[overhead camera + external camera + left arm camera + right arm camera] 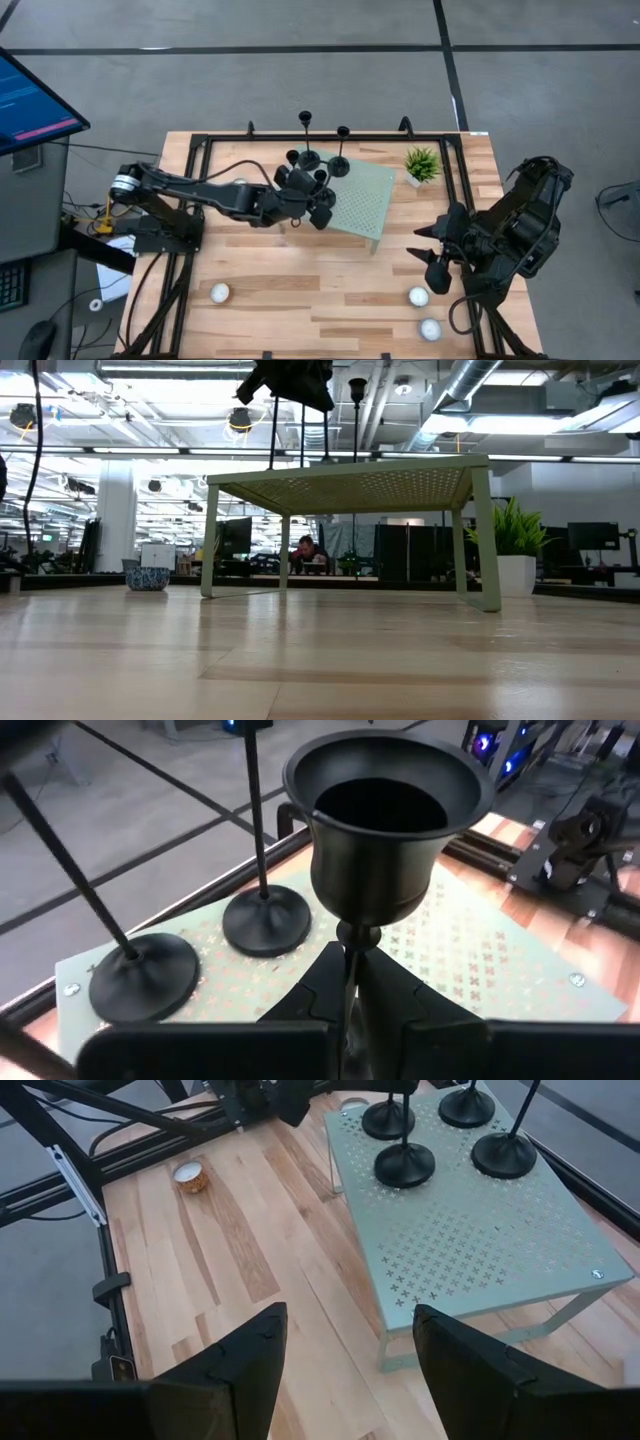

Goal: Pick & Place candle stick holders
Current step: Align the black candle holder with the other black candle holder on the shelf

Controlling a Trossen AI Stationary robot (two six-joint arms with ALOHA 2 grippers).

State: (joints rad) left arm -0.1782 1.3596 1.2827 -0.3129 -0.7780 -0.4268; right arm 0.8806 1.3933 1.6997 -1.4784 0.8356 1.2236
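Observation:
A small green perforated table (365, 205) stands mid-table. Four black candle stick holders are on it, and their round bases show in the right wrist view (405, 1165). Two tall ones (305, 118) stand by its far edge. My left gripper (315, 195) reaches in from the left and is shut on one short holder (380, 810). My right gripper (350, 1370) is open and empty, over the wood to the right of the green table, where the high view also shows it (440, 250). My left gripper pinches the holder's thin stem (348, 982) between its two fingers, just below the top cup. The fingers come about level from the table's left, across the stem. The holder stands upright. Its base is hidden under the gripper, so I cannot tell whether it rests on the green table.
A small green potted plant (422, 165) stands by the green table's far right corner. White tealights lie on the wood at the near left (219, 293) and near right (418, 296), (430, 329). A black frame (200, 140) rims the tabletop.

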